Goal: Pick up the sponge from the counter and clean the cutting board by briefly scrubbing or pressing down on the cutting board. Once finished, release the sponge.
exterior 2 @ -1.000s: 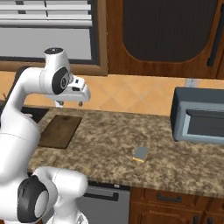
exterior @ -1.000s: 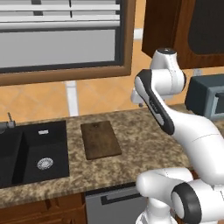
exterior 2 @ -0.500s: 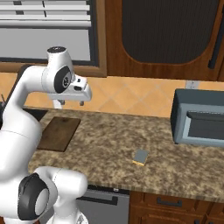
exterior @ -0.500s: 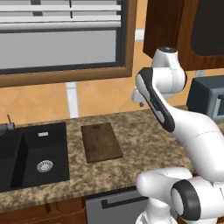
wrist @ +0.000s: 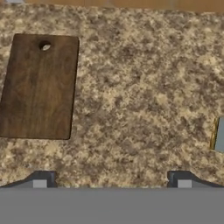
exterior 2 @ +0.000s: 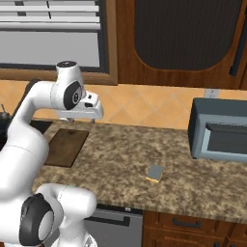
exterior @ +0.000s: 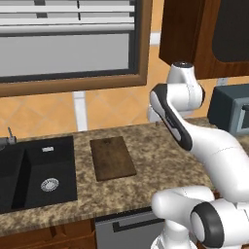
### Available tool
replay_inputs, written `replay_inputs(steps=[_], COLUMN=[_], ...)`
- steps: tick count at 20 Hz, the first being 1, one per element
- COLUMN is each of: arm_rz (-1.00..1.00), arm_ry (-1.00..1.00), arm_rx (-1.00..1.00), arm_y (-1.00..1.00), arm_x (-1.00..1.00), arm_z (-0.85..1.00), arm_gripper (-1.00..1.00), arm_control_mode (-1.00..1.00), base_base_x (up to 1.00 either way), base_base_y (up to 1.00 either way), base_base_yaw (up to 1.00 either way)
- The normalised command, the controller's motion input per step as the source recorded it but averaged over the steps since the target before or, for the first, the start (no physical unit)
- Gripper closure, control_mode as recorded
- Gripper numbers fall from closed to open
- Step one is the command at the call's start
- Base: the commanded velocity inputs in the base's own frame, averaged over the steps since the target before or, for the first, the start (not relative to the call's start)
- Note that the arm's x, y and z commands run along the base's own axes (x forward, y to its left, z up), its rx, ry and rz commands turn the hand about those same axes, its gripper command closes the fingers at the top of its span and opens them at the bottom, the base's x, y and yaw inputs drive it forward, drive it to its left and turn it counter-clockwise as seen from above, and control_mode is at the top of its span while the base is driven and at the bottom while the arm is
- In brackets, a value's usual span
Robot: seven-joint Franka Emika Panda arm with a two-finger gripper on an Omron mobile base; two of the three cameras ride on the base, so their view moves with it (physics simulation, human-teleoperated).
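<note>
The sponge (exterior 2: 155, 173), a small grey block with a yellow-orange underside, lies on the granite counter (exterior 2: 125, 159) to the right of the arm; the hand view catches it at the right edge (wrist: 219, 135). The dark brown cutting board (exterior: 113, 158) lies flat on the counter beside the sink, also visible from the right base (exterior 2: 66, 146) and at upper left from the hand (wrist: 39, 85). My gripper (exterior 2: 70, 119) hangs high above the counter, to the right of the board's near end. It is open (wrist: 111, 179), fingertips wide apart, holding nothing.
A black sink basin (exterior: 34, 170) with a faucet (exterior: 8, 136) is set into the counter left of the board. A dark microwave (exterior 2: 219, 130) stands at the right end of the counter. Wooden cabinets hang above, and a window is behind the sink.
The hand has drifted slightly to the right and a little lower. Sponge and cutting board lie where they were.
</note>
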Motion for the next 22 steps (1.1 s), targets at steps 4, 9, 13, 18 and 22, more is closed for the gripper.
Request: replay_inputs(steps=[4, 9, 13, 18, 22], arm_rz=[-0.03, -0.11, -0.13, -0.06, -0.04], arm_ry=[0.02, 0.10, 0.08, 0.00, 0.00], arm_rx=[0.04, 0.14, 0.02, 0.02, 0.04], arm_y=[-0.83, -1.00, -1.00, -0.98, -0.97], arm_x=[-0.05, 0.04, 0.13, -0.04, -0.02], arm_z=[-0.93, -0.57, -0.59, -0.55, -0.52], arm_gripper=[-1.00, -1.00, -1.00, -1.00, -1.00], arm_control_mode=[-1.00, -1.00, -1.00, -1.00, -1.00], base_base_x=[0.00, 0.00, 0.00, 0.00, 0.00], base_base_y=[0.00, 0.00, 0.00, 0.00, 0.00], base_base_yaw=[0.00, 0.00, 0.00, 0.00, 0.00])
